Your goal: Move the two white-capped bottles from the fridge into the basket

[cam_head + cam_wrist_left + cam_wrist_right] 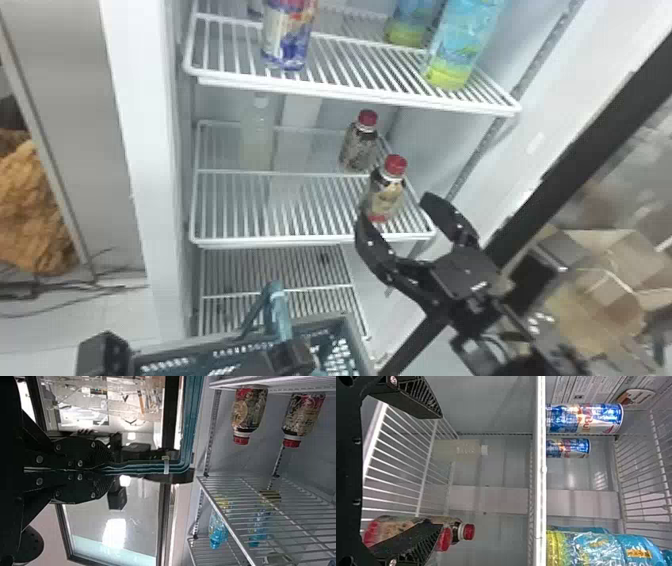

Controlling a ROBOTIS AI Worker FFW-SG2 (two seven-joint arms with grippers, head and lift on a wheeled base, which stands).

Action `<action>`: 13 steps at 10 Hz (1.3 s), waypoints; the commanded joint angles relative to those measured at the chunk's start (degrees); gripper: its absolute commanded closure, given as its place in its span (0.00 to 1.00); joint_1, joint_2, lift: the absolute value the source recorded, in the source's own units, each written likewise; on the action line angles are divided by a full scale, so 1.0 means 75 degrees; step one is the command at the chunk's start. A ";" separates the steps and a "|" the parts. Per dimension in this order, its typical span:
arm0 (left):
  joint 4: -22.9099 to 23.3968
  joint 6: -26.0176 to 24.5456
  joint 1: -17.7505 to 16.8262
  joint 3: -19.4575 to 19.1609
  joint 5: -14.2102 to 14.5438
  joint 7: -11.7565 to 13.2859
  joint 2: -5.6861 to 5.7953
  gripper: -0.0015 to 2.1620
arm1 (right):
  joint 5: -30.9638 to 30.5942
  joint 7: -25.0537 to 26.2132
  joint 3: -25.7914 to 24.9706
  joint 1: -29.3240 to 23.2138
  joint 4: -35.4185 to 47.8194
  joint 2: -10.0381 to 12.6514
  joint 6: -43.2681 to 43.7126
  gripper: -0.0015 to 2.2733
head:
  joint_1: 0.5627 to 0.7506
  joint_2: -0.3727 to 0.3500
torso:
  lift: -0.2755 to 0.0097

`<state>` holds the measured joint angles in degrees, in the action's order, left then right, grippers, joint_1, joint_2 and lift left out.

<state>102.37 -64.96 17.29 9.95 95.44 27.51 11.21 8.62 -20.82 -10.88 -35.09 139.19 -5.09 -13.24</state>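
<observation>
White-capped bottle (257,140): upright on the middle shelf (310,241), far left.
Right gripper (395,210): open and empty, at the shelf's near right corner.
Near red-capped bottle (387,195): beside those spread fingers; a leftward sweep at this depth could topple it.
Far red-capped bottle (359,147): probably safe unless the reach cuts in from the right.
Upper shelf (350,94): lifting too high could knock the cap or wrist on it.
Left gripper (107,470): closed on the basket handle (281,310).
Basket (356,336): near, below; could swing if that grip slips, spoiling the drop.
</observation>
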 commanded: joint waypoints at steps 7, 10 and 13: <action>-0.0008 -0.0019 -0.0074 0.0060 0.0026 -0.0012 -0.0018 0.52 | -0.0007 -0.0013 0.1206 0.2354 -0.3231 -0.0376 0.1054 0.03 | 0.70 0.03 | 0.05; -0.0008 -0.0056 -0.0130 0.0105 0.0087 -0.0023 -0.0007 0.52 | 0.0039 -0.0013 0.1526 0.3329 -0.4224 -0.0458 0.1091 0.02 | 0.70 0.07 | 0.05; -0.0008 -0.0056 -0.0130 0.0105 0.0087 -0.0023 -0.0018 0.52 | 0.0054 -0.0013 0.1877 0.4267 -0.5218 -0.0528 0.1129 0.01 | 0.70 0.10 | 0.05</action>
<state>102.31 -65.39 16.30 10.74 96.09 27.33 11.08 9.05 -20.92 2.73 -4.55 101.55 -8.95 -4.93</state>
